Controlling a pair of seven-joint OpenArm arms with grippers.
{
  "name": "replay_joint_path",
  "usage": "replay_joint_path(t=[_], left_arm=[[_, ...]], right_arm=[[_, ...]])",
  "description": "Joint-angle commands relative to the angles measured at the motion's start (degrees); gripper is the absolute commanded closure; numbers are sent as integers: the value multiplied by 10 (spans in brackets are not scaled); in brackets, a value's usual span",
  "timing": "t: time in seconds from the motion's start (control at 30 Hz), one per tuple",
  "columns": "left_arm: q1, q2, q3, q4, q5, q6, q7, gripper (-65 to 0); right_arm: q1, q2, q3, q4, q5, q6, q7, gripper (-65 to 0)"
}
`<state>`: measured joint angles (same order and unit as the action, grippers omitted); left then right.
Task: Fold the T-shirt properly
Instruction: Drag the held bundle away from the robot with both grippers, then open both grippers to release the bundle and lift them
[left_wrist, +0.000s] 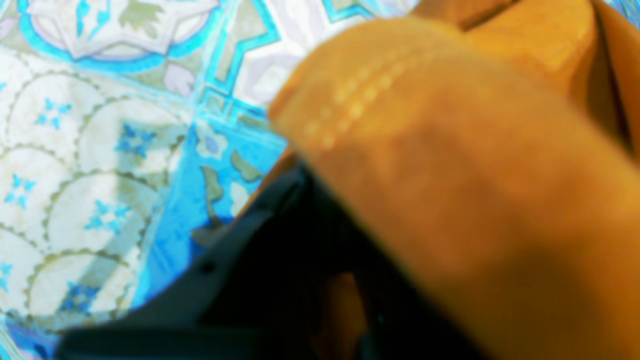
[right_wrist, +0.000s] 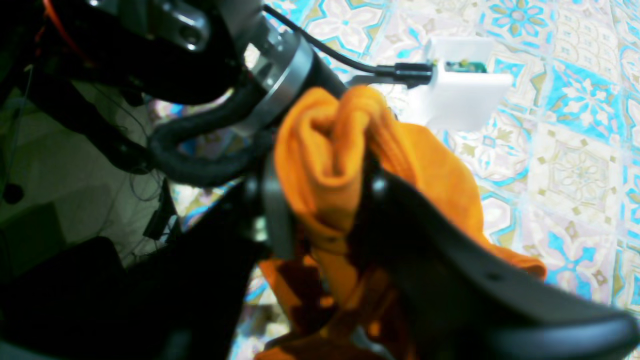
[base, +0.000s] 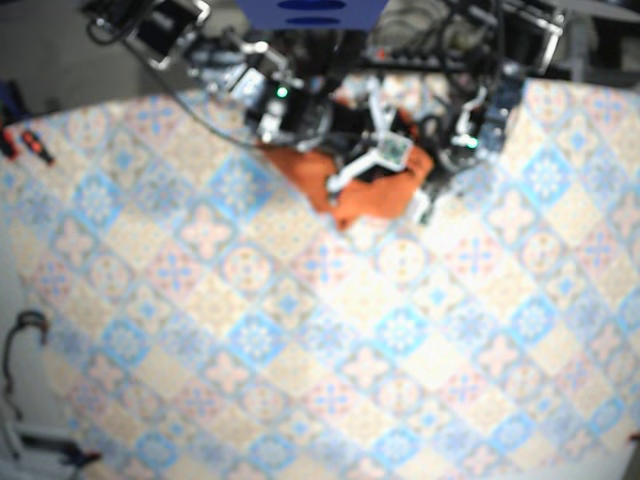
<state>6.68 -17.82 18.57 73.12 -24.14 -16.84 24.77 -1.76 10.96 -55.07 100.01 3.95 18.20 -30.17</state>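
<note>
Partly hidden: left claw (left_wrist: 310, 260) under the blurred T-shirt (base: 370, 195); grip cannot be told.
T-shirt: bunched at the bench's (base: 300, 350) far middle, between both arms.
Open room: patterned bench spreads near, left and right.
Right claw (right_wrist: 325, 200): pinching a T-shirt wad; arms converge from the far edge.

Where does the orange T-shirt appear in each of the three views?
Left wrist: the orange fabric T-shirt fills the right half, blurred, close to the lens.
Right wrist: centre, bunched in the right pincer.
Base: top centre, a crumpled patch.
Shared landmark: the blue-and-cream patterned tablecloth, in all three.
</note>
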Motion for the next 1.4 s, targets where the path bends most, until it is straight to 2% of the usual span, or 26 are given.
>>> replay_joint_path(t=[0.0, 0.17, 0.23, 0.33, 0.53, 1.37], left_arm=[[8, -9, 1, -10, 43, 37, 68, -113], [8, -10, 1, -10, 43, 37, 68, -267], [8, -11, 1, -9, 42, 37, 68, -310], [15, -16, -1, 12, 42, 37, 68, -338], [41, -27, -1, 89, 44, 38, 84, -340], [58, -42, -31, 186, 42, 38, 85, -339]], right_arm=[[7, -5, 3, 9, 6, 0, 13, -256], [7, -5, 3, 9, 6, 0, 13, -327], [7, -5, 3, 10, 6, 0, 14, -333], [7, -5, 3, 11, 6, 0, 14, -333], [7, -5, 3, 11, 6, 0, 15, -333], [7, -5, 4, 10, 6, 0, 14, -333]])
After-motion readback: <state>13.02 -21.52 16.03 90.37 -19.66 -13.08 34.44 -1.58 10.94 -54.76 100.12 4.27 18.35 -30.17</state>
